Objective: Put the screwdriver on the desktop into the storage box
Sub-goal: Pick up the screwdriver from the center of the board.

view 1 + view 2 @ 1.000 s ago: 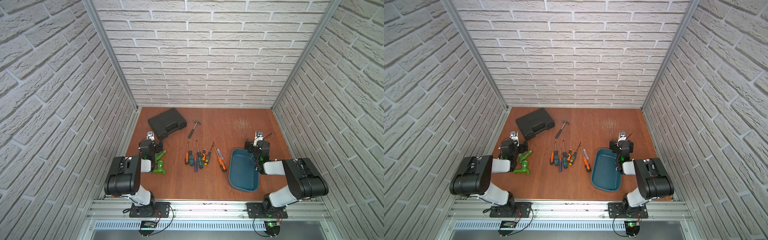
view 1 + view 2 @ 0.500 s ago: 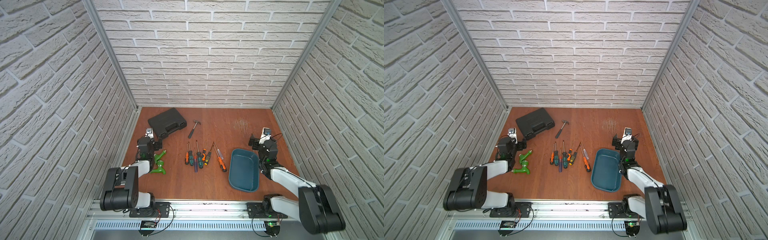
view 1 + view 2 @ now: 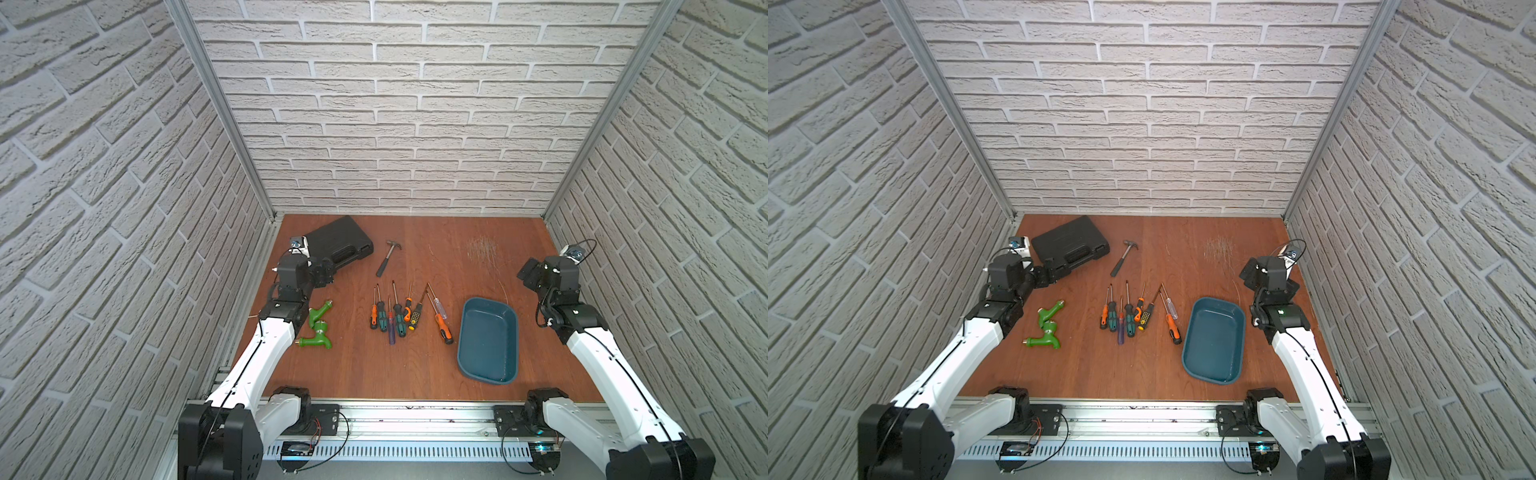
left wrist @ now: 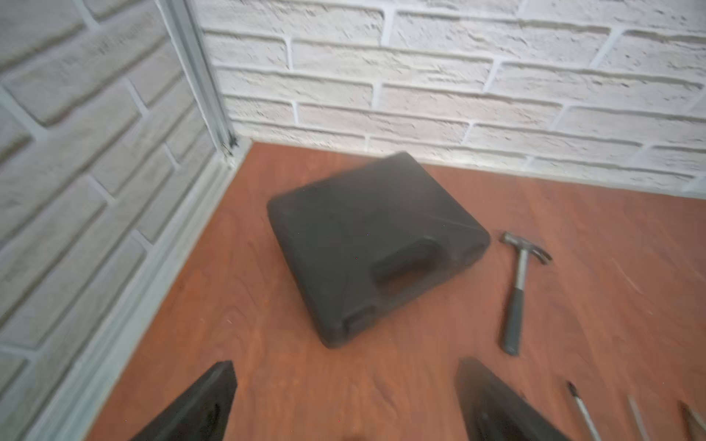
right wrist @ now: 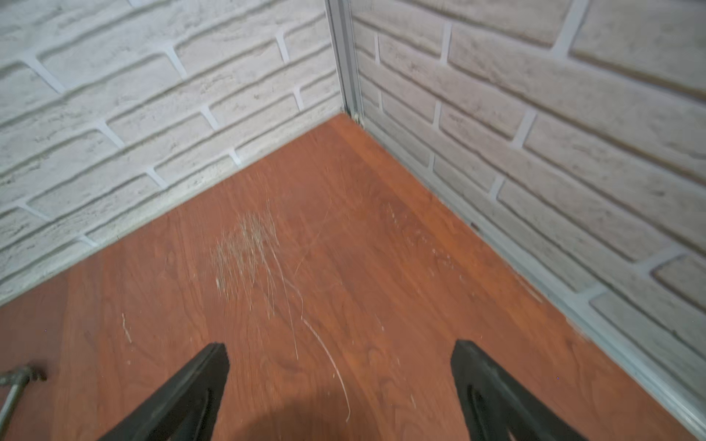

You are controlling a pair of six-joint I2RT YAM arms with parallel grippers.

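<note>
Left gripper (image 4: 344, 364): jaws spread wide and empty, facing the black moulded plastic tool case (image 4: 366, 244) at frame centre. Right gripper (image 5: 338, 345): jaws likewise spread and empty, over the bare reddish-brown wood-grain desktop (image 5: 382, 267).

In a top view, the row of orange-, green- and purple-handled screwdrivers (image 3: 399, 318) lies at lower centre, well apart from both grippers. The shallow dark teal plastic storage box (image 3: 488, 345), empty, sits just right of them in the frame.

Risks, as judged: the handles lie crowded, so wide jaws may catch two or roll a neighbour. A long shaft may ride the low rim and tip out.
</note>
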